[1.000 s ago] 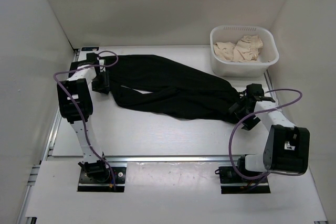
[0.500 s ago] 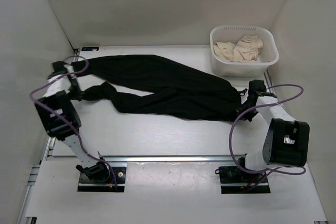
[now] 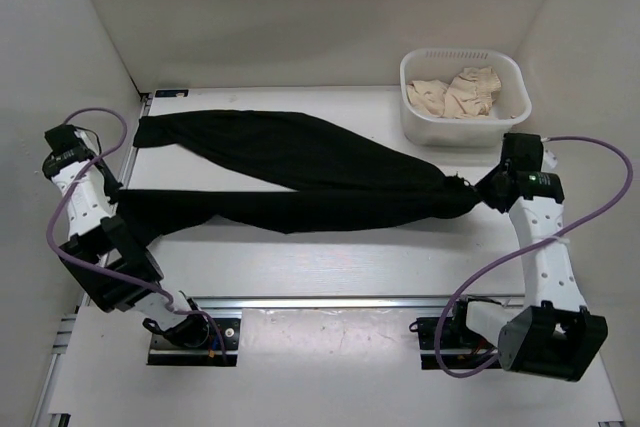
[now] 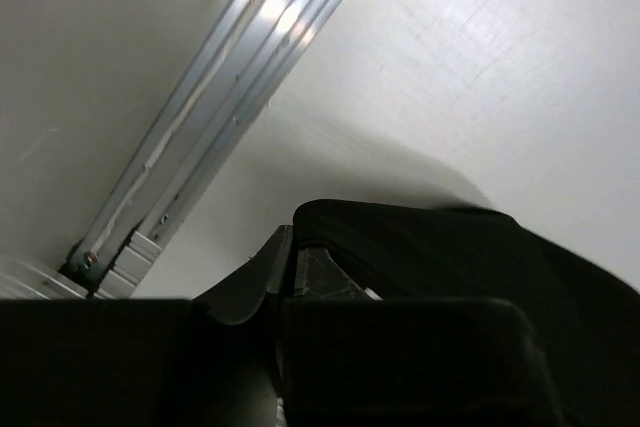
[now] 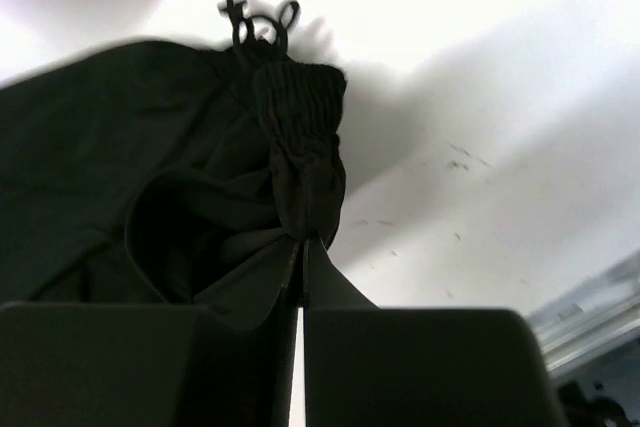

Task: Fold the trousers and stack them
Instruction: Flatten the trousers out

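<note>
The black trousers [image 3: 300, 182] are stretched across the table between both arms. My left gripper [image 3: 116, 209] is shut on the hem of the near leg at the left edge; the other leg lies loose toward the far left corner [image 3: 150, 129]. In the left wrist view the left gripper [image 4: 290, 239] pinches dark cloth [image 4: 450, 257]. My right gripper [image 3: 484, 193] is shut on the bunched waistband [image 3: 462, 191] at the right. The right wrist view shows the right gripper [image 5: 300, 243] clamping the gathered waistband [image 5: 300, 117], with the drawstring [image 5: 255, 19] dangling beyond it.
A white basket [image 3: 460, 131] holding beige cloths [image 3: 462, 90] stands at the far right corner, just behind the right arm. An aluminium rail [image 4: 200, 117] runs along the table's left edge beside a white wall [image 3: 60, 77]. White walls enclose the back and right too.
Both grippers shut on the trousers and pulled apart: the left drew the near leg out to the left edge, the right drew the waistband rightward. The cloth now lies stretched.
</note>
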{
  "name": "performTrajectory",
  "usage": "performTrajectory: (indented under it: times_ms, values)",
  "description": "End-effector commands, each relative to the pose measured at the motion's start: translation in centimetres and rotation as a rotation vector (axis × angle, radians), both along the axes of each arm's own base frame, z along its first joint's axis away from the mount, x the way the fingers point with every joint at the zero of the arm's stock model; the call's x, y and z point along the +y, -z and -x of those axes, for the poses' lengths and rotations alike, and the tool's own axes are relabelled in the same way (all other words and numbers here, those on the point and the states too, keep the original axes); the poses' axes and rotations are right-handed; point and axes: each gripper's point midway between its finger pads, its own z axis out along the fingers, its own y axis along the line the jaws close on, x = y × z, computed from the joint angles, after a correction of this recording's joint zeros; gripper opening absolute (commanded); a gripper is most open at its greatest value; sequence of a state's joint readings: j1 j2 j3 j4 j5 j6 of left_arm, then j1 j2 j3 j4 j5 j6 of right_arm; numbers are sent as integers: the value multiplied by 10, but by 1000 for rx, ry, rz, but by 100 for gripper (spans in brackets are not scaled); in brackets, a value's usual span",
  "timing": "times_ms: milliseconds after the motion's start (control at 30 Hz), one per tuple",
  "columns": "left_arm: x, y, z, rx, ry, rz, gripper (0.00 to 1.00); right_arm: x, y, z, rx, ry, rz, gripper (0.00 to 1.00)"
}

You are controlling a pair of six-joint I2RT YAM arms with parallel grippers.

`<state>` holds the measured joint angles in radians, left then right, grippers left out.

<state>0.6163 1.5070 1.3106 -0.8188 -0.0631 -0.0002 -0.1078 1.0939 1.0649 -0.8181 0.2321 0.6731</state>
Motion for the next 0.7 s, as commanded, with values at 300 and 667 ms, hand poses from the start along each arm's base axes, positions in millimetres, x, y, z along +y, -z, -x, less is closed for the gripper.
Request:
performTrajectory:
  times_ms: [300, 667]
  values:
    - [29, -46, -27, -85, -22, -76, 14, -13, -19, -30, 32, -32, 60, 0]
    - [13, -52, 15, -89, -59, -112, 14, -5, 28, 30, 192, 79, -57, 0]
